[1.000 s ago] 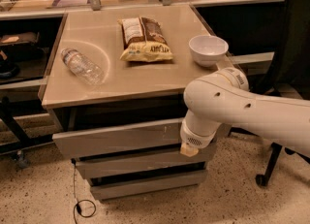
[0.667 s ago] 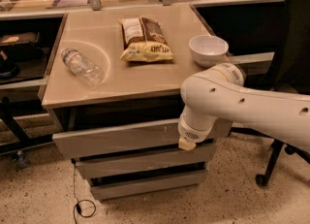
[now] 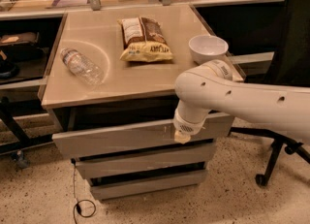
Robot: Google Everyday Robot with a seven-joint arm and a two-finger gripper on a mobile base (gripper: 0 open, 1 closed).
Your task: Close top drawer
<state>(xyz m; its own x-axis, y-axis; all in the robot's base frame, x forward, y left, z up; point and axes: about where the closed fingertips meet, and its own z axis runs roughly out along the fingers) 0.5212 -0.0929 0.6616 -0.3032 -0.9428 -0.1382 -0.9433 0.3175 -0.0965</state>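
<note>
The top drawer (image 3: 111, 141) is the wide grey front panel just under the tabletop. It stands out a little from the cabinet, with a dark gap above it. My white arm reaches in from the right. My gripper (image 3: 183, 135) is at the arm's lower end, in front of the right part of the drawer's front panel, and only its pale tip shows.
On the beige tabletop (image 3: 126, 80) lie a clear water bottle (image 3: 81, 66), a chip bag (image 3: 144, 39) and a white bowl (image 3: 208, 48). Two shorter drawer fronts (image 3: 140, 162) sit below. An office chair (image 3: 283, 145) stands at the right, and a cable (image 3: 80, 203) lies on the floor.
My arm and gripper have shifted slightly left along the drawer front. The drawer front looks about where it was.
</note>
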